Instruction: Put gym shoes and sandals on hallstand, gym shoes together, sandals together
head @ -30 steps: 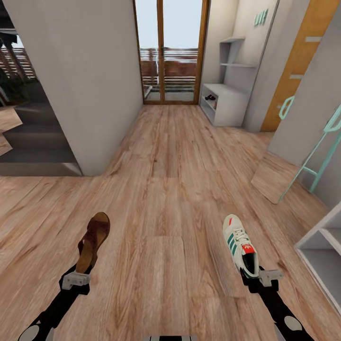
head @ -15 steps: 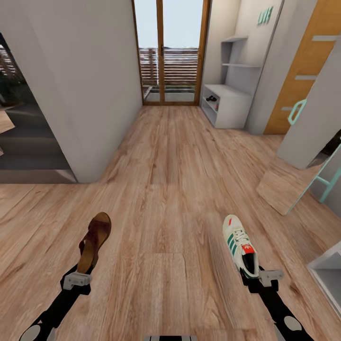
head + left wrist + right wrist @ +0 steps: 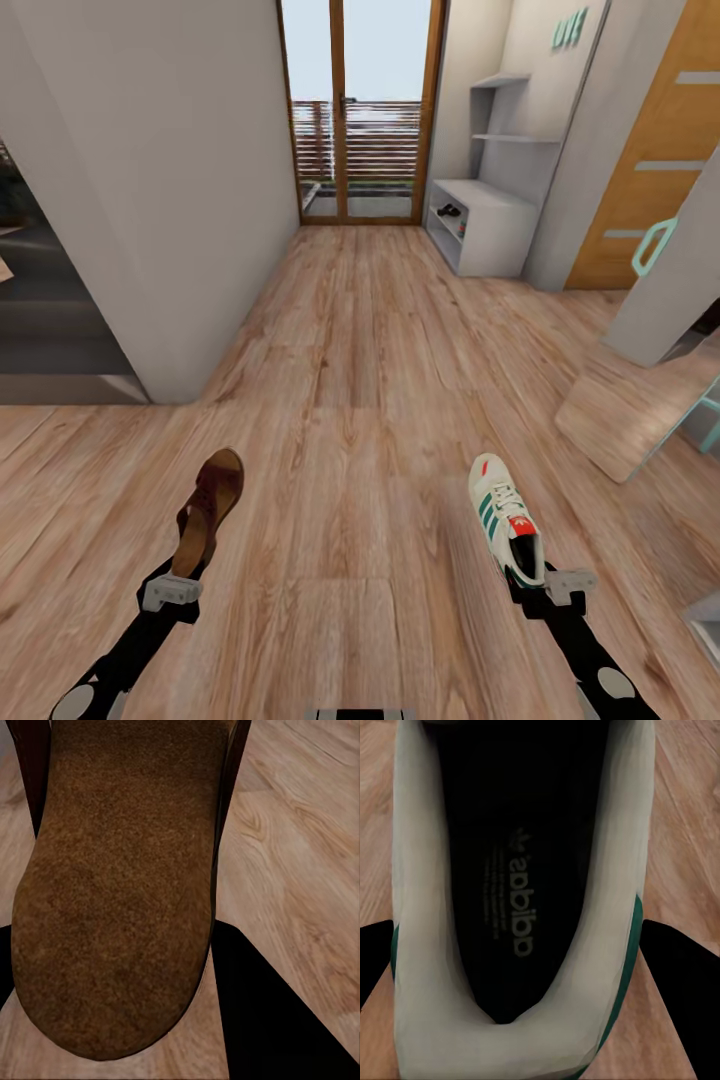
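Now one sandal (image 3: 207, 510) and one gym shoe (image 3: 507, 518) carried above the corridor floor (image 3: 360, 400).
Left gripper (image 3: 172, 590) clamps the sandal's heel, right gripper (image 3: 560, 583) the sneaker's; hallstand (image 3: 485, 225) far right.

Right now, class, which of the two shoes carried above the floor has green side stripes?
The cream-white lace-up sneaker, held by the right tool. The dark brown leather sandal in the left tool has none.

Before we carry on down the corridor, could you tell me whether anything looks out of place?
Nothing stands out: the left pincer holds a sandal, the right pincer a gym shoe.
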